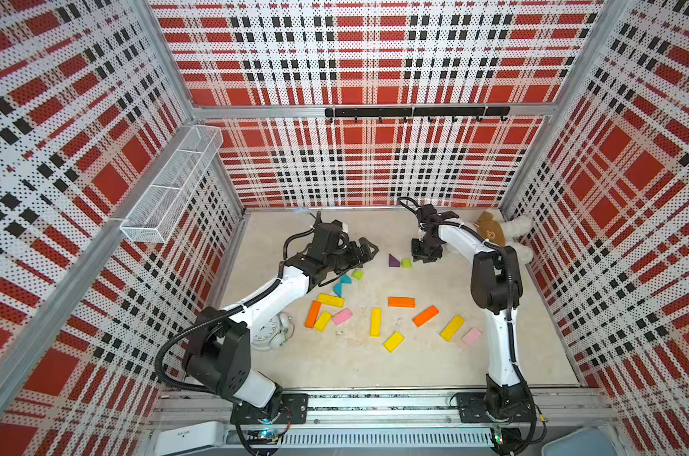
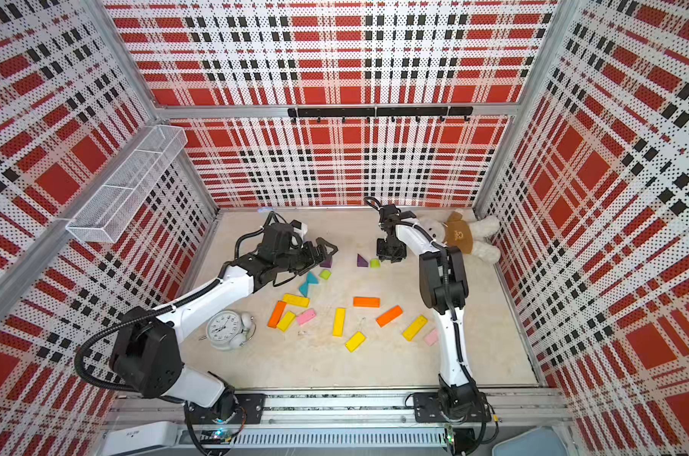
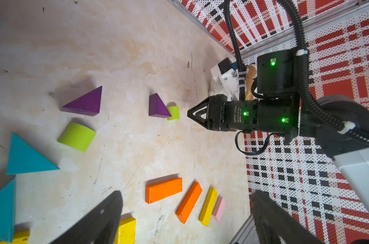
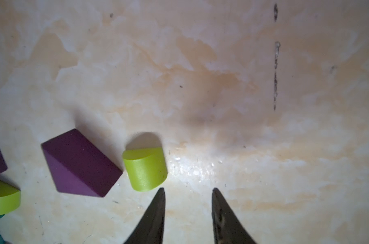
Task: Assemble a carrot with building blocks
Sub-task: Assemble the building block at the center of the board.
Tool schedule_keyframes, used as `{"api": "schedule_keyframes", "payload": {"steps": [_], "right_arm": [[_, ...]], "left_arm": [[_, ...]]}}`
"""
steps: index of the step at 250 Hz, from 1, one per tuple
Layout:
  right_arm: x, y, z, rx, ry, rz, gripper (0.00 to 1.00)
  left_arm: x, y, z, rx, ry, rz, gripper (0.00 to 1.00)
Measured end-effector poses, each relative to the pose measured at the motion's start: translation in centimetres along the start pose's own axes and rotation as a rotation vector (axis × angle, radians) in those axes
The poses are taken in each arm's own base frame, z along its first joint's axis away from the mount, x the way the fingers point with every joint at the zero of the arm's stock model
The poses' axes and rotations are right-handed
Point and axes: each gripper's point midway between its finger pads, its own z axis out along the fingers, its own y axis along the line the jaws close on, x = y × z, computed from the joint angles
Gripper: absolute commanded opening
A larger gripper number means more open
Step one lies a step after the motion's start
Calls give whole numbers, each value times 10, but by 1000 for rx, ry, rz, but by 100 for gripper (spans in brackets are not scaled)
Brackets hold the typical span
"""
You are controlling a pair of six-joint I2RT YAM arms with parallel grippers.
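Lime-green stub (image 4: 144,169), lower centre of the right wrist frame, on the counter (image 4: 200,84): it lies just left of my right hand (image 4: 187,189), whose fingers are narrowly parted and empty. A purple triangle (image 4: 80,162) sits just beyond it. My left hand (image 3: 185,195), spread wide, is farther off.

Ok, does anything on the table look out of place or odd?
Two strays: a white twin-bell alarm clock lies face up at the near left, and a white plush bear in a brown shirt sprawls in the far right corner.
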Motion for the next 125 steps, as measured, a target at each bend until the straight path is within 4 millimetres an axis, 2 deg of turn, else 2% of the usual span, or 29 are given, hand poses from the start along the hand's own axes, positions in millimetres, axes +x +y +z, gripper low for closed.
{"api": "schedule_keyframes", "payload": {"steps": [88, 125], "right_arm": [[7, 2, 19, -2, 38, -3, 38], [7, 3, 20, -8, 42, -3, 38]], "left_arm": [[0, 0, 0, 0, 1, 1, 97], [0, 0, 0, -1, 0, 0, 97]]}}
